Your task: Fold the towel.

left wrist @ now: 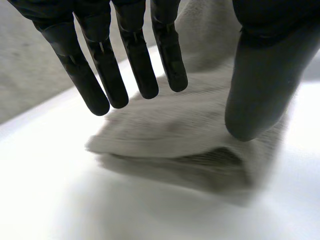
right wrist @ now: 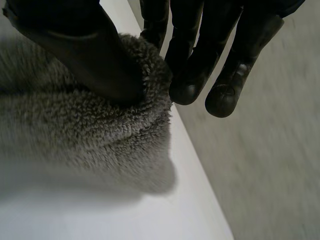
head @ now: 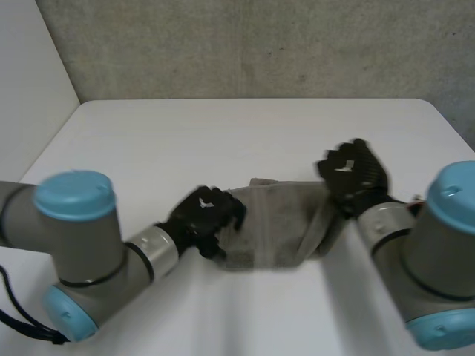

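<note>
Step in hand, likely: bringing the right edge over. Best done level and slow, the left hand [head: 204,217] pinning its side so the layers meet squarely. Right hand [head: 355,176] — thumb and fingers pinching the towel [head: 276,226] by its right edge, raised off the table [head: 223,133]. Left hand — fingers straight, spread over the left edge, clasping nothing. Towel: grey, fleecy, bunched, partly doubled, lying mid-table between the hands.

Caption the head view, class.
Black left hand and right hand at opposite ends of a grey terry towel on a white table.
</note>
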`<state>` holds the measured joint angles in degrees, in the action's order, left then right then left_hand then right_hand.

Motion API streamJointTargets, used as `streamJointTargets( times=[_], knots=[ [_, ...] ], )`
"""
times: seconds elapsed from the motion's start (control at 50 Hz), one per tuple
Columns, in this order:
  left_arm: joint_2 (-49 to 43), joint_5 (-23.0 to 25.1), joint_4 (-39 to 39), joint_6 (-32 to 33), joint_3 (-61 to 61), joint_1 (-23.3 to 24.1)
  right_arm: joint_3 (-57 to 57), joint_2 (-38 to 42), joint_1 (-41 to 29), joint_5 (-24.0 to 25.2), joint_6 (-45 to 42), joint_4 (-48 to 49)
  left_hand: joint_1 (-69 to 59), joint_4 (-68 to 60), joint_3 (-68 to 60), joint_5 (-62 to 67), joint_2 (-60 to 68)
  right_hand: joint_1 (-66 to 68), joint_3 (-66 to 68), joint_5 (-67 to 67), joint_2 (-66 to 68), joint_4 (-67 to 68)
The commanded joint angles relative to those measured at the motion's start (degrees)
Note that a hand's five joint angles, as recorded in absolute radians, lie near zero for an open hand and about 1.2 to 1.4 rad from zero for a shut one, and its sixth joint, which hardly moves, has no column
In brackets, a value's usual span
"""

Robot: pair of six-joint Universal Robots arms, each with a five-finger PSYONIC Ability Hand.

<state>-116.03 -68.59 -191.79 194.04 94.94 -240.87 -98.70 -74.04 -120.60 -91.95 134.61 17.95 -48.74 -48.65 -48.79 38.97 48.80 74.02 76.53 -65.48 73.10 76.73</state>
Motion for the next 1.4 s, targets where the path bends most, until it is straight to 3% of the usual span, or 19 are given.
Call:
streamJointTargets(
  times=[0.02,0.1,0.14,0.22,0.24,0.26,0.28,0.3,0.42,0.56,0.64,0.72,0.92,1.0,1.12,1.4],
  knots=[
    [8.3,-0.9,-0.1,-2.4,0.8,-7.9,6.0,8.2,-12.4,2.1,-5.2,-0.8,12.4,12.3,12.5,-12.7,-12.5,6.0,3.5,-4.5,6.9,3.3],
    [10.2,-0.8,-0.2,-5.9,0.6,-10.8,6.8,11.7,-14.2,5.6,-7.2,-0.8,18.2,18.1,18.2,-18.4,-18.2,6.0,3.5,-4.5,6.9,3.3],
    [11.3,-0.8,-0.2,-9.1,0.3,-12.4,6.7,14.2,-14.8,10.7,-8.1,-0.9,18.3,18.3,18.4,-18.6,-18.4,6.0,3.5,-4.5,6.9,3.3],
    [11.6,-0.8,-0.2,-10.3,-0.1,-12.8,6.0,14.7,-15.1,14.7,-8.4,-0.9,18.3,18.3,18.4,-18.6,-18.4,6.0,3.5,-4.5,6.9,3.3],
    [11.6,-0.8,-0.3,-10.4,-0.3,-12.5,5.8,14.3,-14.8,15.6,-8.2,-0.9,18.3,18.3,18.4,-18.6,-18.4,-19.8,-22.3,21.2,-18.9,-22.5],
    [11.6,-0.8,-0.3,-10.4,-0.3,-12.5,5.8,14.3,-14.8,15.6,-8.2,-0.9,18.3,18.3,18.4,-18.6,-18.4,-20.0,-22.5,21.5,-19.1,-22.7],
    [11.6,-0.8,-0.3,-10.4,-0.5,-12.3,5.5,13.5,-14.4,15.7,-7.5,-0.9,18.3,18.3,18.4,-18.6,-18.4,-51.7,-54.2,53.1,-50.8,-54.4],
    [11.6,-0.8,-0.4,-10.6,-1.1,-12.0,4.8,12.3,-14.1,15.6,-7.3,-0.5,18.3,18.3,18.4,-18.6,-18.4,-64.0,-66.5,65.5,-63.1,-66.7],
    [10.9,-0.8,-0.4,-11.0,-3.0,-10.9,1.5,6.0,-13.7,15.5,-5.8,-0.2,18.2,18.1,18.2,-18.4,-18.2,-64.0,-66.5,65.5,-63.1,-66.7],
    [6.0,-1.3,-0.5,-12.6,-8.2,-4.0,-2.0,-2.7,-5.7,12.0,3.4,-2.2,18.0,17.9,18.0,-18.2,-18.1,-64.0,-66.5,65.5,-63.1,-66.7],
    [3.9,-2.8,-0.6,-14.4,-9.4,-2.2,-1.4,-4.1,-2.5,10.4,8.8,-5.6,18.0,17.9,18.0,-18.2,-18.1,-64.0,-66.5,65.5,-63.1,-66.7],
    [-0.1,-5.8,-0.5,-17.0,-11.9,2.7,0.8,-4.4,4.1,9.2,16.4,-11.8,17.8,17.7,17.9,-18.1,-17.9,-64.0,-66.5,65.5,-63.1,-66.7],
    [-7.2,-11.9,-1.7,-22.4,-14.9,7.9,6.2,3.4,8.8,10.8,29.1,-18.2,17.8,17.7,17.9,-18.1,-17.9,-64.0,-66.5,65.5,-63.1,-66.7],
    [-10.7,-15.0,-2.1,-23.3,-16.3,8.6,7.6,7.5,9.1,14.2,33.8,-17.6,18.2,18.1,18.2,-18.4,-18.2,-64.0,-66.5,65.5,-63.1,-66.7],
    [-14.0,-16.0,-2.0,-22.9,-16.7,8.7,9.2,12.6,8.4,18.4,39.5,-14.2,18.0,17.9,18.1,-18.2,-18.1,-64.0,-66.5,65.5,-63.1,-66.7],
    [-11.8,-16.0,-1.4,-22.5,-14.8,5.4,12.4,18.0,7.8,18.6,41.2,-12.2,17.8,17.7,17.9,-18.1,-17.9,-64.0,-66.5,65.5,-63.1,-66.7]
  ],
)
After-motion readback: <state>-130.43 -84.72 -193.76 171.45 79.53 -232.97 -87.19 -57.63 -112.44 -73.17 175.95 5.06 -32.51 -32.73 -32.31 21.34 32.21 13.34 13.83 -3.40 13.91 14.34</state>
